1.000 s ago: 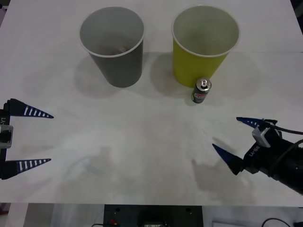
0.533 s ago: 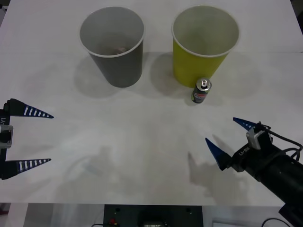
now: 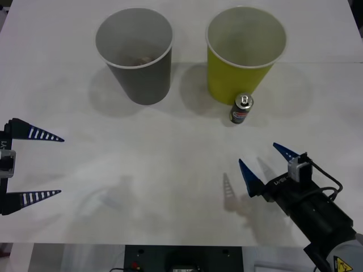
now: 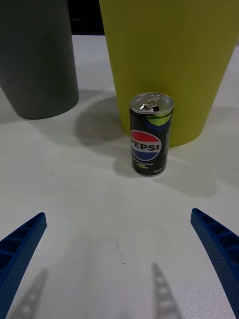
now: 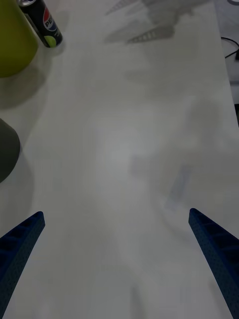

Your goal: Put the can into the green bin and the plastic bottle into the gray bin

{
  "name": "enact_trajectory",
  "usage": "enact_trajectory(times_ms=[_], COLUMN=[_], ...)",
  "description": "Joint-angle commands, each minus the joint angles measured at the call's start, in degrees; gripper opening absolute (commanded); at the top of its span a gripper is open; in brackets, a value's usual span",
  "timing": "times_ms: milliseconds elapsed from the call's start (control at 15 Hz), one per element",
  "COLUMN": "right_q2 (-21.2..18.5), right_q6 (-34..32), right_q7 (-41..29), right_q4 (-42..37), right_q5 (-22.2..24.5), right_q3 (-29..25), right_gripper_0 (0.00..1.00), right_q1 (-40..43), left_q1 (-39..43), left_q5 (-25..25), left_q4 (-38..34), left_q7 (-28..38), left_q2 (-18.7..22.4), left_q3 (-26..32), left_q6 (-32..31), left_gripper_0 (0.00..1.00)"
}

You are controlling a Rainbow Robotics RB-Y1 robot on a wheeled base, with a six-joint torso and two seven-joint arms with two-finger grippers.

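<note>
- Right gripper (image 3: 264, 163) sits low over the table's near right side, its blue ribbed fingers (image 4: 218, 246) spread wide apart with nothing between them.
- It points up the table toward the can, which stands well apart from the fingertips, out ahead of the open gap.
- The can (image 3: 241, 109) is upright on the white table (image 3: 170, 164), silver top up, dark body with a blue, red and white label facing the right wrist camera (image 4: 151, 141).
- Right behind the can is the green bin (image 3: 245, 54), upright, mouth open, pale inside; the can stands just beside its base, and whether they touch I cannot tell.
- Over to the left of the green bin stands the gray bin (image 3: 135, 55), also upright, apart from its neighbour; something small lies at its bottom, too unclear to name.
- Left gripper (image 3: 34, 165) hangs at the table's near left edge, fingers (image 5: 20, 241) wide open and holding nothing, well apart from both bins and the can.
</note>
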Motion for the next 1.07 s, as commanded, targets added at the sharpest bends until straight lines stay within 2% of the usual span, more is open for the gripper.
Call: enact_trajectory(times_ms=[67,400,800,1067], right_q2=[4.05,10.38,20.22,25.41], right_q6=[3.10,6.17,10.57,11.10], right_q7=[-2.74,-3.36,-3.71,-3.97], right_q4=[5.08,12.55,22.57,29.86], right_q5=[0.03,-0.76,-4.72,-6.30], right_q3=[1.88,1.88,1.79,1.44], right_gripper_0=[1.00,1.00,1.00,1.00], right_q1=[-2.29,-4.22,-7.83,-10.46], left_q1=[0.00,0.00,0.00,0.00], left_q5=[0.00,0.00,0.00,0.00], left_q4=[0.00,0.00,0.00,0.00], left_q7=[0.00,0.00,0.00,0.00], left_q2=[0.00,0.00,0.00,0.00], left_q3=[0.00,0.00,0.00,0.00], left_q6=[0.00,0.00,0.00,0.00], left_gripper_0=[1.00,1.00,1.00,1.00])
